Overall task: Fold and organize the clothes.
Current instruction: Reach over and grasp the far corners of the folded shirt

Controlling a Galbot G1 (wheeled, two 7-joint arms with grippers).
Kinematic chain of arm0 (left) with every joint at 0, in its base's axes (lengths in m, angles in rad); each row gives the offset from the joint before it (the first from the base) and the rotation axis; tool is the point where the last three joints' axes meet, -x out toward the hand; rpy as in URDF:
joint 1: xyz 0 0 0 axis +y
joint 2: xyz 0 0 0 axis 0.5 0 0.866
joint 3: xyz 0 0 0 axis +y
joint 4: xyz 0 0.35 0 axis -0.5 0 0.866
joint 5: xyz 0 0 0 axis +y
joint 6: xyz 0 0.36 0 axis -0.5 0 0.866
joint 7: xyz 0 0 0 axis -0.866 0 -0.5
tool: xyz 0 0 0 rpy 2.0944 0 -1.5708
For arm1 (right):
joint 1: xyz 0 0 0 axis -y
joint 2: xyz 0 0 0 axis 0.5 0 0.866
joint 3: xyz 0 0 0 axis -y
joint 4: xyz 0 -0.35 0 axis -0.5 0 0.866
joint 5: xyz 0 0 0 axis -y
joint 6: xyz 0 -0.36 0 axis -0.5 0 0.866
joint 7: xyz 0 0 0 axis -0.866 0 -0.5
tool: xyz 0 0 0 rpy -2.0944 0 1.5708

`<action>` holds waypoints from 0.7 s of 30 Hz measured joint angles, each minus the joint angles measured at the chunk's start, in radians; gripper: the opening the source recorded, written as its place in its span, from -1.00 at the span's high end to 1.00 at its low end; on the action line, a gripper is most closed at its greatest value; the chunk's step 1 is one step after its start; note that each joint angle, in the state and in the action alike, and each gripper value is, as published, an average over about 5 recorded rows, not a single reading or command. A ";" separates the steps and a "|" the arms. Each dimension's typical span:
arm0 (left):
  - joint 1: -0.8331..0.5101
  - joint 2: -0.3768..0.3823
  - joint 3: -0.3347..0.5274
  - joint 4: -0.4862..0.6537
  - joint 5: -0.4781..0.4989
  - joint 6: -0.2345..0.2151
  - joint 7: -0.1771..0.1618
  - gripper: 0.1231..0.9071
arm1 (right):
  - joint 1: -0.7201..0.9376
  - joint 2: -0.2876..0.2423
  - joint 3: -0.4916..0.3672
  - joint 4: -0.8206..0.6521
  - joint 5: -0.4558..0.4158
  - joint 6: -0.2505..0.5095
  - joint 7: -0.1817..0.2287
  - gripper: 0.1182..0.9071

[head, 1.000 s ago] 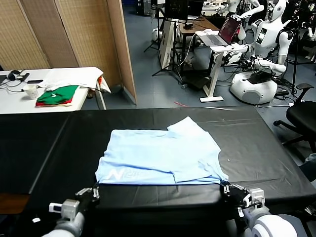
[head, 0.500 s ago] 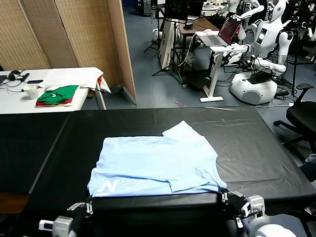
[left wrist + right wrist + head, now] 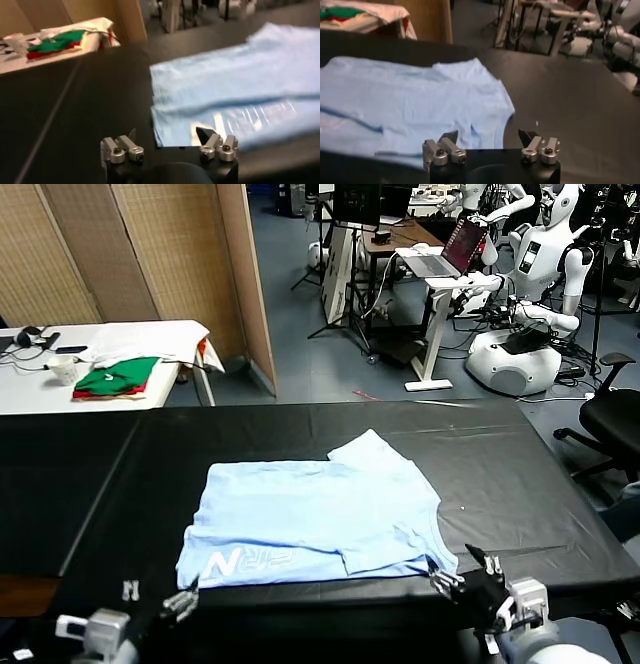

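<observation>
One pale sky-blue short-sleeved T-shirt point(image 3: 320, 519) is seen lying flat on the black table point(image 3: 520, 484), folded over on itself lengthwise. It is placed close to the table's near edge, roughly midway between the left and right edges. White block lettering is shown along the near strip, toward the near left corner of the garment. One sleeve is pointed toward the far edge. Thin fabric is noted, with soft creases and a slightly rumpled right side.

A black table point(image 3: 500, 474) fills the foreground; behind it stand woven screens point(image 3: 150, 254), a white side table point(image 3: 30, 384) and a blue-grey floor point(image 3: 320, 364).
</observation>
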 joint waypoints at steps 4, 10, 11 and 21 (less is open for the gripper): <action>-0.140 0.049 0.025 0.076 -0.123 -0.014 -0.008 -1.00 | 0.141 -0.005 -0.057 -0.118 0.025 0.000 0.014 -1.00; -0.345 0.098 0.086 0.220 -0.276 0.019 -0.034 -1.00 | 0.326 0.000 -0.140 -0.291 0.041 0.000 0.016 -1.00; -0.378 0.105 0.098 0.244 -0.292 0.024 -0.036 -1.00 | 0.353 0.002 -0.154 -0.321 0.041 0.000 0.016 -1.00; -0.651 0.150 0.252 0.473 -0.354 0.077 -0.033 -1.00 | 0.573 0.045 -0.278 -0.576 0.039 0.000 0.017 -1.00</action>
